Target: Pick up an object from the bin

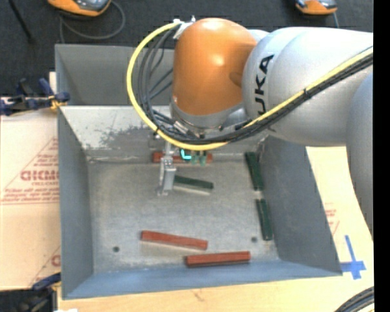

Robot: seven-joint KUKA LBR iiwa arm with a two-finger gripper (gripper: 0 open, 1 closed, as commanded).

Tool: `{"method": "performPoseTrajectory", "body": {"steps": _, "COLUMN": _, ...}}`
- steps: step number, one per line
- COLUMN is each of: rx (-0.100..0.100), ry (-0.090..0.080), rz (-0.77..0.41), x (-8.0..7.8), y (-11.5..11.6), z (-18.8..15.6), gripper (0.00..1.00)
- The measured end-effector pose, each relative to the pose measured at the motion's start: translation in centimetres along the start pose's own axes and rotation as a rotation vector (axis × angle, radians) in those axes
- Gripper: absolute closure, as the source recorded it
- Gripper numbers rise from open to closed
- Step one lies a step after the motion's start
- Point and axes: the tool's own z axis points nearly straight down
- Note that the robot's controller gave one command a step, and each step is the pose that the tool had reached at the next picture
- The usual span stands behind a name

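The gripper [166, 182] is seen low over the back middle of the bin [78, 194]; whether it is spread cannot be told. A green stick [196, 184] lies just beside it, toward the view's right, its long axis running across the view.

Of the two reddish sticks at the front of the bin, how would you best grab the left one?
Probably at the middle of the left reddish stick, straight down from above, closing across its narrow width: it lies flat, with bare floor along both long sides.
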Motion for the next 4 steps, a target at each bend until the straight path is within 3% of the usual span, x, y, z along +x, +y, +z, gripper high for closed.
{"method": "performPoseTrajectory", "body": {"steps": 1, "rx": 0.003, "ry": 0.003, "rz": -0.093, "x": 4.2, "y": -2.1, "z": 13.2, "gripper": 0.0}}
{"method": "performPoseTrajectory", "body": {"steps": 2, "rx": 0.002, "ry": -0.003, "rz": -0.497, "x": 4.1, "y": -1.5, "z": 17.5, "gripper": 0.0}}
{"method": "performPoseTrajectory", "body": {"steps": 3, "rx": 0.0, "ry": -0.009, "rz": -0.524, "x": 9.5, "y": -0.9, "z": 17.4, "gripper": 0.0}}
{"method": "performPoseTrajectory", "body": {"steps": 4, "rx": -0.001, "ry": -0.006, "rz": -0.519, "x": 9.5, "y": -1.0, "z": 17.4, "gripper": 1.0}}
